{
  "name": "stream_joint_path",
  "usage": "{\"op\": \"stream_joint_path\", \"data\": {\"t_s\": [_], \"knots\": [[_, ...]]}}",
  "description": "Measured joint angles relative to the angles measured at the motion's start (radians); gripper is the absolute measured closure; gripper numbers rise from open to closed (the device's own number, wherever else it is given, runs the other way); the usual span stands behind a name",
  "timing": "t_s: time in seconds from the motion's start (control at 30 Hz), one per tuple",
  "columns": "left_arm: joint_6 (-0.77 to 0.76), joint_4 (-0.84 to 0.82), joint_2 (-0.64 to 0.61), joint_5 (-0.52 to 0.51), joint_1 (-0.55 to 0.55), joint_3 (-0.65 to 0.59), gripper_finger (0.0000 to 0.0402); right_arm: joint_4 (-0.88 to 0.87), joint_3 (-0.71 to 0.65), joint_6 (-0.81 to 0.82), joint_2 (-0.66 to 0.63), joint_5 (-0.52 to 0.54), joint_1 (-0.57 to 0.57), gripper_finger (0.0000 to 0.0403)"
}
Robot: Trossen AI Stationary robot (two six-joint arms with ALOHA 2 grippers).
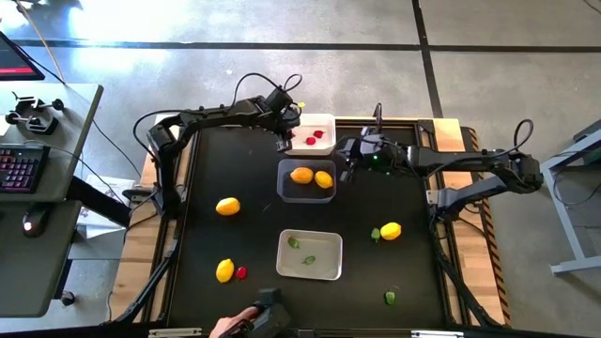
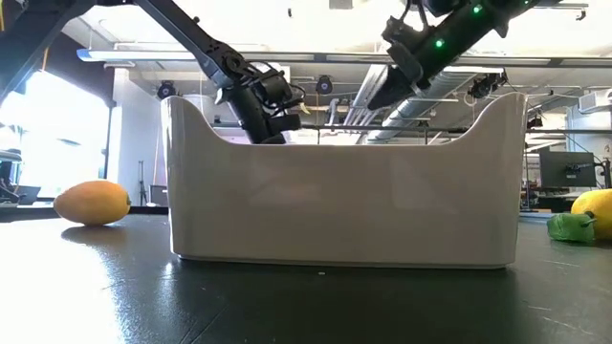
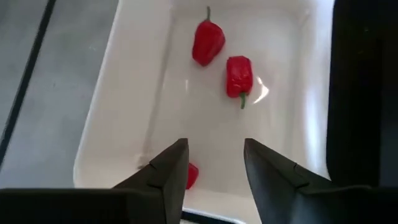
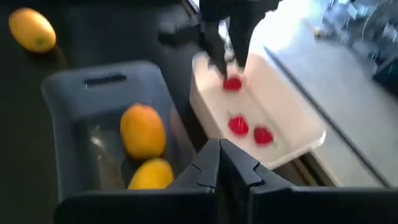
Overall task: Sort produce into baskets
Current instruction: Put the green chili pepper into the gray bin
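Pale grey basket (image 2: 344, 205) nearest | left gripper (image 3: 214, 165) released over white basket (image 3: 124, 106), three red pieces (image 3: 208, 41) below | right gripper (image 4: 219, 163) clenched empty beside lemon basket (image 4: 68, 99).

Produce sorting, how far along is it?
Done: three red pieces in the white basket, two lemons in the middle basket, two green pieces in the near basket. Left tool hangs open over the white one. Left: three lemons, a red piece, two green pieces.

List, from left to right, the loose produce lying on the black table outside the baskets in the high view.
Lemon → lemon → red piece → green piece → lemon → green piece.
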Motion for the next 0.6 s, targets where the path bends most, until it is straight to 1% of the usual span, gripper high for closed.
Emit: {"op": "stream_joint_path", "data": {"t_s": [0.07,0.13,0.3,0.33,0.37,0.47,0.6], "knots": [[-0.019,0.003,-0.013,-0.010,0.000,0.000,0.0268,-0.047,0.000,0.040,0.000,-0.001,-0.005,0.0402],[-0.037,0.028,-0.031,0.002,0.004,-0.017,0.0291,-0.090,0.000,0.083,0.000,0.002,-0.013,0.0402],[-0.069,0.177,-0.115,0.012,0.005,-0.126,0.0380,-0.161,0.000,0.167,0.000,0.070,-0.031,0.0401],[-0.076,0.212,-0.137,0.013,0.005,-0.156,0.0390,-0.174,0.000,0.184,0.000,0.078,-0.036,0.0398],[-0.089,0.253,-0.161,0.013,0.004,-0.188,0.0395,-0.185,0.000,0.195,0.000,0.086,-0.044,0.0393],[-0.132,0.381,-0.250,0.013,0.000,-0.299,0.0387,-0.211,0.000,0.247,0.002,0.121,-0.077,0.0369],[-0.194,0.527,-0.386,0.013,-0.018,-0.468,0.0391,-0.264,0.001,0.353,0.023,0.164,-0.137,0.0323]]}}
